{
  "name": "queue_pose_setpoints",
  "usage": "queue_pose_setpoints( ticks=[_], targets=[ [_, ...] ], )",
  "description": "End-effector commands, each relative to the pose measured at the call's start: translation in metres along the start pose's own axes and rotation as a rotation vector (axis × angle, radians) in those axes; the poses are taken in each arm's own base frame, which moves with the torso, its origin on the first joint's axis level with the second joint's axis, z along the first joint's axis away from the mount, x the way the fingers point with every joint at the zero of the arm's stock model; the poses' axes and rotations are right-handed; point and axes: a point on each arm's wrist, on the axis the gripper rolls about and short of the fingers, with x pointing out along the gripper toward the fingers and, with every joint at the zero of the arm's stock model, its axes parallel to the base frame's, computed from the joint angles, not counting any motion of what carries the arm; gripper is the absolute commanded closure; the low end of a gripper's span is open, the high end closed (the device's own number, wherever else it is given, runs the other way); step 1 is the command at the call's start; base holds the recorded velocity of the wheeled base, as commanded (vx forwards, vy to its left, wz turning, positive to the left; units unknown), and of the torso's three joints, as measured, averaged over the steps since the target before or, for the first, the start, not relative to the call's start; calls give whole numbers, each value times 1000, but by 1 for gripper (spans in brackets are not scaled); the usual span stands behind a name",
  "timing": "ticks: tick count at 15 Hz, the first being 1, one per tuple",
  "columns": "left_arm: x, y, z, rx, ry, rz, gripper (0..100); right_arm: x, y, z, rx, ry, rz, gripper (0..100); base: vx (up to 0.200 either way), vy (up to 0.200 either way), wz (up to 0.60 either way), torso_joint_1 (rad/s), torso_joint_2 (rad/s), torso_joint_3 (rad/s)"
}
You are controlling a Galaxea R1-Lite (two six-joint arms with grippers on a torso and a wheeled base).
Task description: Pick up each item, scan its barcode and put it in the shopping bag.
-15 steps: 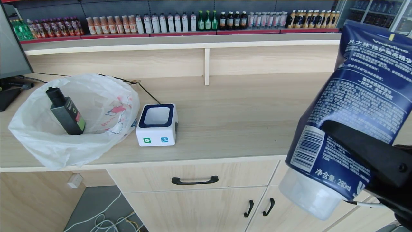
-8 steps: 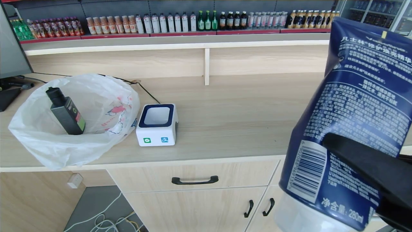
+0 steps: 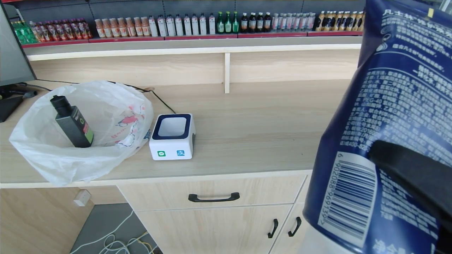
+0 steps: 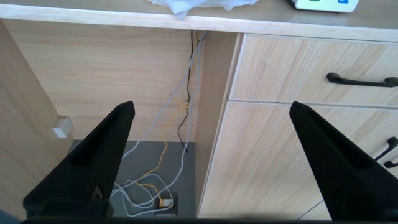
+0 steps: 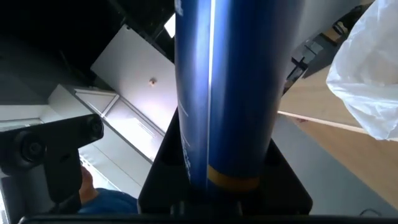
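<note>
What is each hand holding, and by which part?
Right hand grips the blue tube across its body, beside the barcode. Left hand is open and empty.

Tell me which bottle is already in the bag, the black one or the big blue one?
The black bottle, leaning inside the white shopping bag on the counter. The big blue one is in the air, gripped by the right claw.

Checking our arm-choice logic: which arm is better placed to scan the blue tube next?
Right. The right gripper is shut on the blue tube, its barcode showing, held up to the right of the scanner. The left gripper hangs open and empty, low before the cabinet drawers.
</note>
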Motion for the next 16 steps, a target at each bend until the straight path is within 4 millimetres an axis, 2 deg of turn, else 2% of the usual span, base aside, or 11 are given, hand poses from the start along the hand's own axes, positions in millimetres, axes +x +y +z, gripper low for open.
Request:
queue_pose_setpoints(
  ticks=[1, 16],
  targets=[
    [0, 0, 0, -1, 0, 0, 0, 3, -2, -3, 7, 11, -2, 100, 0, 0, 0, 0, 0, 0],
    [0, 0, 0, -1, 0, 0, 0, 6, -3, -2, 3, 7, 0, 100, 0, 0, 0, 0, 0, 0]
  ],
)
